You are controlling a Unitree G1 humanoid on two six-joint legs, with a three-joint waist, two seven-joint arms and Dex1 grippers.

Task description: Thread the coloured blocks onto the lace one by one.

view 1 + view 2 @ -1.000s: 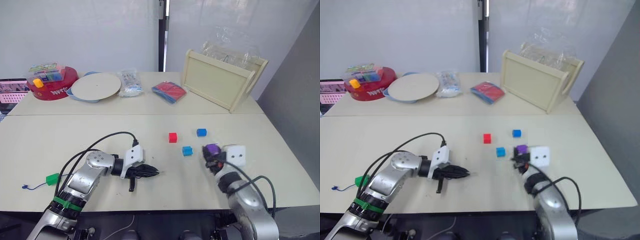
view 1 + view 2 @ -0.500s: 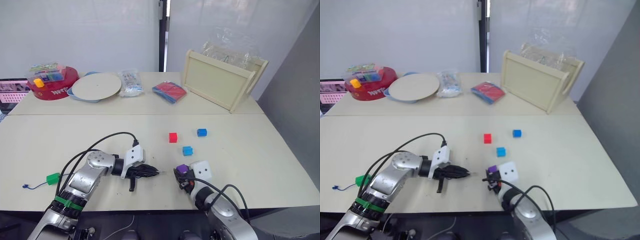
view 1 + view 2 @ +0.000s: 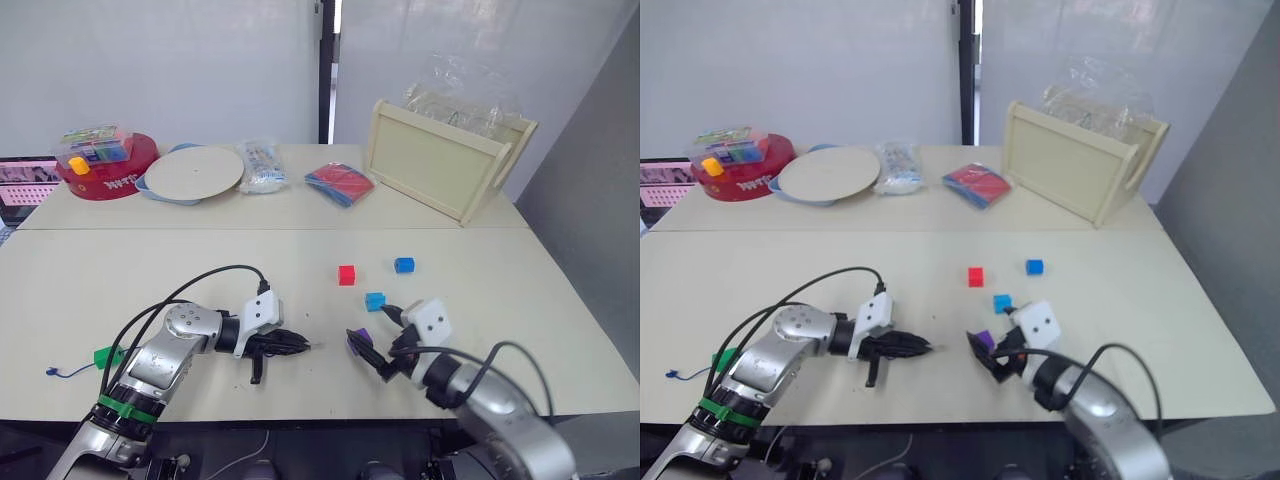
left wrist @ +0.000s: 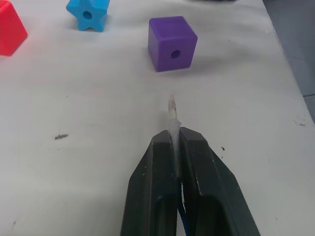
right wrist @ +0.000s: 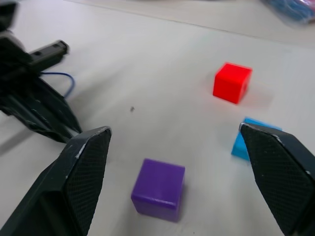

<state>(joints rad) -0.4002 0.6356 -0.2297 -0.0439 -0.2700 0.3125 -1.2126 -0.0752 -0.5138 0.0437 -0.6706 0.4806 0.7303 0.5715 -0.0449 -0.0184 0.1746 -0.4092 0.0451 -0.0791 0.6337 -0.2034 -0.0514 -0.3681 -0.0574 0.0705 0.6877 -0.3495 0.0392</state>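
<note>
Purple block [image 4: 173, 43] sits free on the bench [image 3: 200, 270], hole facing the lace [image 4: 172, 112] tip. Left gripper [image 4: 175, 142] jaws shut on the lace just behind its stiff pale tip; right gripper [image 5: 182, 162] jaws wide open either side of the block. Block prob. light & hard, likely to skid — pinch its plain sides, keep hole clear.
</note>
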